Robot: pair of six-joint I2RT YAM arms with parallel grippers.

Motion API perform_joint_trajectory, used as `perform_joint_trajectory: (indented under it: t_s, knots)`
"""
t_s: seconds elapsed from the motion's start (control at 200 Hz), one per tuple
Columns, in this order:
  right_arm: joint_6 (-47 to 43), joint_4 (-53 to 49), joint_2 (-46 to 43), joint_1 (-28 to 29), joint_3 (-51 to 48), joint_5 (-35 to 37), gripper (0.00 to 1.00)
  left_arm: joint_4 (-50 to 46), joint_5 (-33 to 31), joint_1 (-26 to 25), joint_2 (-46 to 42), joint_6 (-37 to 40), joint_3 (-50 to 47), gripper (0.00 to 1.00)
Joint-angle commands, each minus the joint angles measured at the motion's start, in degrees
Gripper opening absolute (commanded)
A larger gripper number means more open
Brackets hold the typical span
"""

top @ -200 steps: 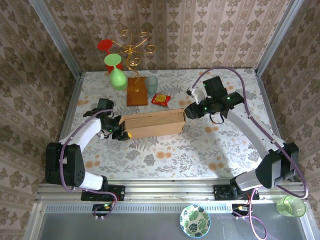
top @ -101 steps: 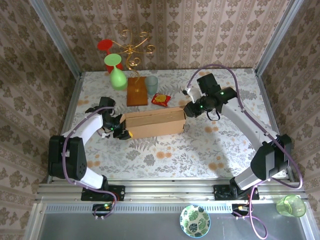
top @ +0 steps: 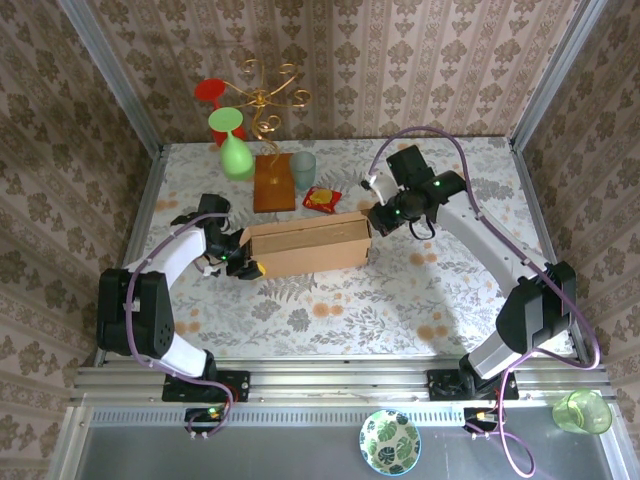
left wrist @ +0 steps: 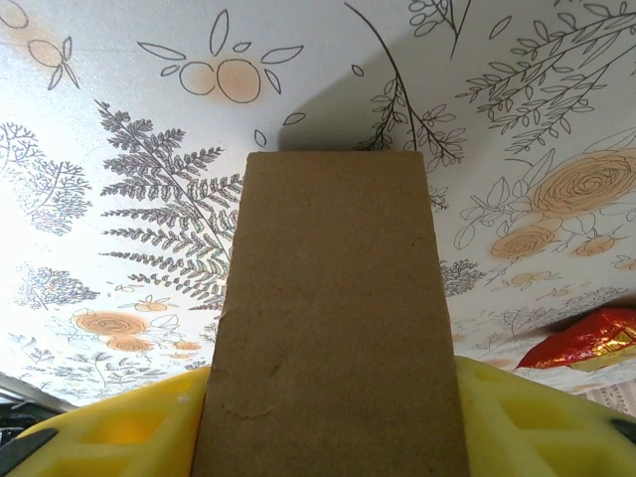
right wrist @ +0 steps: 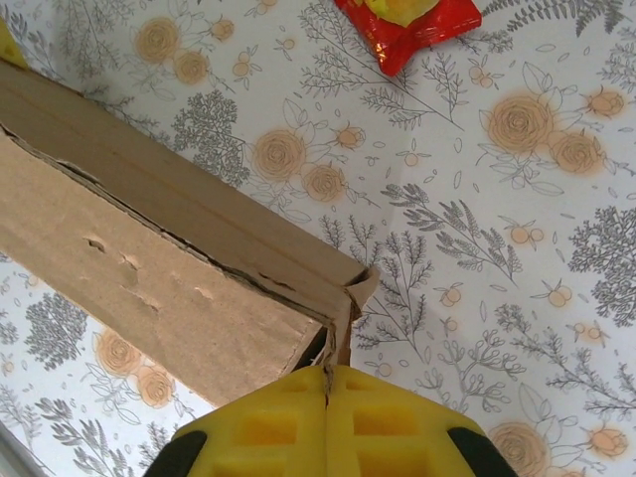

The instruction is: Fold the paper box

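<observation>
Since a second ago, our right arm has moved in a little, and the right claw (top: pixel 378 218) has closed all the way. Our left arm has bent in a little closer too, and the paper box (top: pixel 310 245) has shifted a tiny bit toward the back.

We see the paper box lying on its side in the middle of the table, with its long side running left to right between our two claws. It sits just in front of the wooden slab (top: pixel 274 182) and the red snack bag (top: pixel 322 199).

Our left claw (top: pixel 243 262) is grasping the left end of the box. From its wrist, the box (left wrist: pixel 333 298) stands between the yellow pads (left wrist: pixel 139 427), one pressed on each side.

From the right wrist, our right claw (right wrist: pixel 326 383) is clenched, its pads tight together. They touch the torn corner of the box (right wrist: pixel 149 268). We cannot tell if any cardboard is pinched between them. The red snack bag (right wrist: pixel 407 25) lies well apart from that corner.
</observation>
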Motion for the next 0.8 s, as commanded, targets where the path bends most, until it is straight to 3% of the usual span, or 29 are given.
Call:
perform_joint_trajectory:
  t_s: [0.0,0.385,0.795]
  knots:
    - [1.62,-1.49,0.58,1.34,1.66,1.47,0.00,-3.68,-6.75,0.17,1.46,0.48,0.08,0.24]
    - [17.63,2.58,-0.73,5.79,-0.32,7.21,0.00,-2.24,-6.29,0.18,2.02,-0.86,-0.45,0.23]
    - [22.22,5.83,-1.90,7.14,-5.01,10.63,0.00,-1.20,-5.96,0.44,2.38,-0.91,-1.02,0.23]
